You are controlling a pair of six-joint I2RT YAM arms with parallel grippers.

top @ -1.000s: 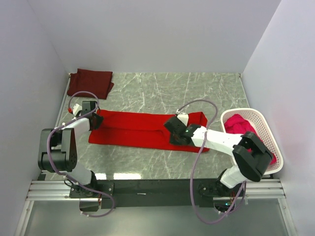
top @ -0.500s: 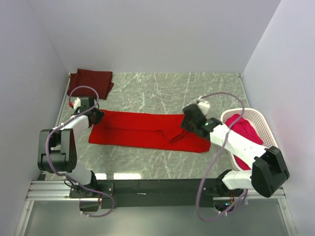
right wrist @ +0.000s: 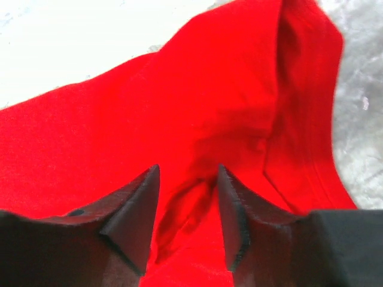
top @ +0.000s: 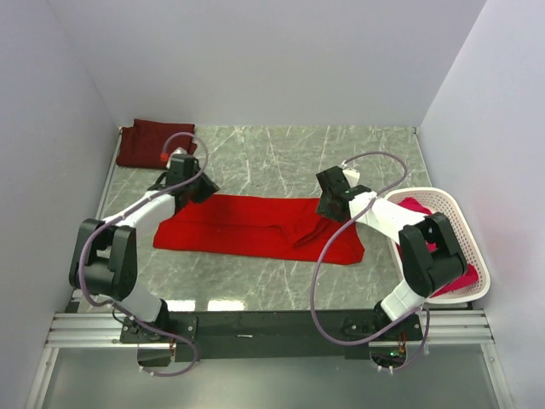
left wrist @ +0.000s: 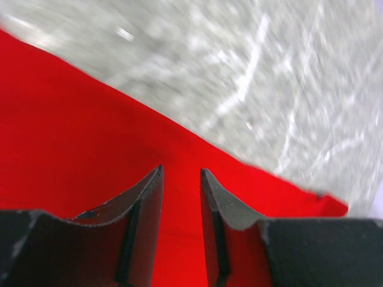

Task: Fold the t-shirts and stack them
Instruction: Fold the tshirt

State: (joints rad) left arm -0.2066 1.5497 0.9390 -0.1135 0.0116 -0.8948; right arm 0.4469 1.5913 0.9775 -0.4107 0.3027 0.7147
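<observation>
From above, a red t-shirt (top: 238, 226) lies spread as a long band across the middle of the marble table (top: 255, 158), its right end rumpled and a crease running through it. The left arm reaches forward and inward from its base, elbow out to the left, with the left gripper (top: 194, 191) above the band's far left corner. The right arm is folded back over the white basket (top: 477, 243) and stretches left, so the right gripper (top: 329, 210) sits at the shirt's far right edge. A maroon t-shirt (top: 149, 142) lies folded in the far left corner, well apart from the band. A pinkish-red t-shirt (top: 415, 210) is bunched inside the basket.

At the left wrist, the left gripper (left wrist: 181, 172) points down at the red t-shirt (left wrist: 72, 131), just short of where its edge meets the grey stone (left wrist: 239, 66). The fingers stand a narrow slit apart with red showing in the slit (I cannot tell whether they pinch any cloth).

At the right wrist, the right gripper (right wrist: 187, 170) hangs over the red t-shirt (right wrist: 209, 89), which fills nearly the whole view. A raised pleat of cloth runs up between the fingers and they are closing onto it. A hemmed edge falls away to the right, onto the table (right wrist: 359, 101).
</observation>
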